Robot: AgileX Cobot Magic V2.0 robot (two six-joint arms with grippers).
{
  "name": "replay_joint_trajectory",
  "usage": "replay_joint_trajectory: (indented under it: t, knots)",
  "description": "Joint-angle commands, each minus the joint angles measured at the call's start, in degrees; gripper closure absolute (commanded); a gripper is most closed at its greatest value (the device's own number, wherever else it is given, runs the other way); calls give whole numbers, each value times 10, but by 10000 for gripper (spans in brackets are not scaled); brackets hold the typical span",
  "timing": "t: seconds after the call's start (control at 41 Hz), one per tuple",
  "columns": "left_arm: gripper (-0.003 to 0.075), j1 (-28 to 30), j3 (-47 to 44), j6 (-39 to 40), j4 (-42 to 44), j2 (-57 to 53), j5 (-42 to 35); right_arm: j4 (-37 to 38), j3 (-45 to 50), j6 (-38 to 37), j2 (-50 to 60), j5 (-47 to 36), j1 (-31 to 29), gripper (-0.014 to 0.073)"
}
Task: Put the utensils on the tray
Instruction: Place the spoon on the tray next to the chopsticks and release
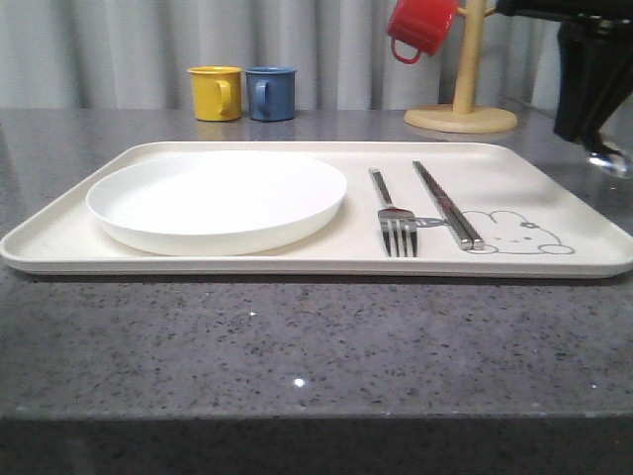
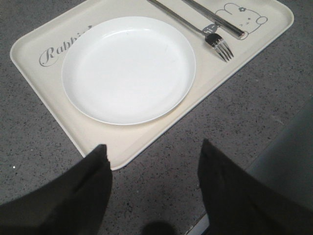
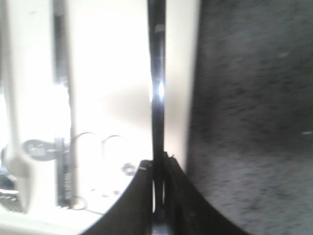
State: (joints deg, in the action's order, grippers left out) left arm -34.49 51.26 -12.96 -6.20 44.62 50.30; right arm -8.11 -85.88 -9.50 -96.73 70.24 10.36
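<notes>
Fork [image 1: 397, 219] and chopsticks [image 1: 446, 202] lay on the tray [image 1: 554, 188]. My right gripper [image 3: 158, 169] pinched the spoon [image 3: 157, 88] above the tray's right edge. Left gripper [image 2: 154, 166] was spread, idle. Best to lower it parallel, right of the chopsticks.

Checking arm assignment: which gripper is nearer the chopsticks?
Right. The right gripper hangs over the tray's right edge, a short way from the chopsticks. The left gripper sits off the tray's opposite near corner, past the plate.
</notes>
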Motion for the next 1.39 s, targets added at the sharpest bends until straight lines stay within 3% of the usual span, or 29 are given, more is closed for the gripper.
replay_joint_trajectory:
  t: [0.0,0.098,0.39,0.585,0.683,0.951,1.146,1.366]
  knots:
    - [332,-5,14,6,-9,-3,-39,-6,-16,-37,14,13,22,621]
    - [332,-5,14,6,-9,-3,-39,-20,-16,-76,-1,-1,28,621]
    - [332,-5,14,6,-9,-3,-39,-37,-16,-77,-49,-4,28,599]
    - [332,-5,14,6,-9,-3,-39,-37,-16,-74,-46,-3,28,391]
    - [332,-5,14,6,-9,-3,-39,-27,-16,-66,-32,-6,28,347]
    - [332,-5,14,6,-9,-3,-39,4,-16,18,77,10,37,349]
    - [332,-5,14,6,-9,-3,-52,86,14,35,173,58,103,349]
    - [332,-5,14,6,-9,-3,-52,73,113,35,300,-13,169,349]
